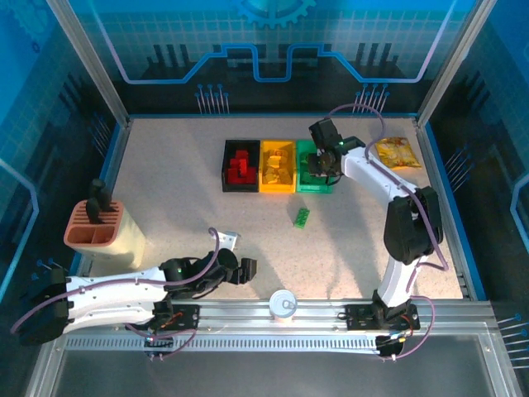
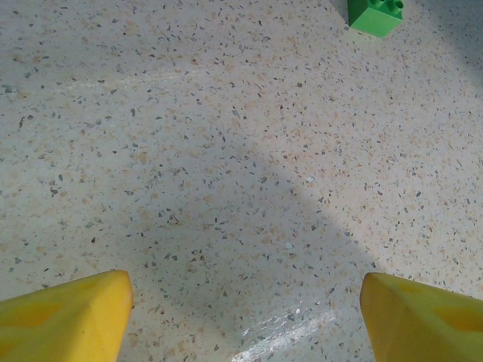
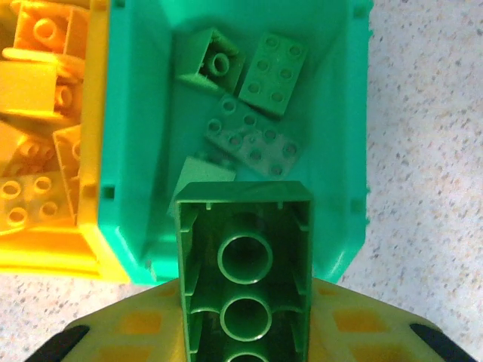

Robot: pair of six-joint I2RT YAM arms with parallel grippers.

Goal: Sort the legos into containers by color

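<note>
Green, underside up, one long brick (image 3: 243, 256) sits clamped between the yellow fingers (image 3: 128, 324) of the right gripper (image 3: 243, 330), held above the near end of the green bin (image 3: 349, 113). Inside that bin lie several more green bricks (image 3: 249, 139). The yellow bin (image 3: 94, 151) touches the green bin's left wall and holds yellow bricks (image 3: 38, 83); the black bin (image 1: 227, 165), one place further left, holds red bricks (image 1: 240, 168). A single green brick (image 1: 302, 217) lies on the table (image 1: 165, 190), near the green bin on its arm-base side. Well apart from the green bin, the left gripper (image 2: 241, 317) hangs over bare table, jaws apart and empty.
</note>
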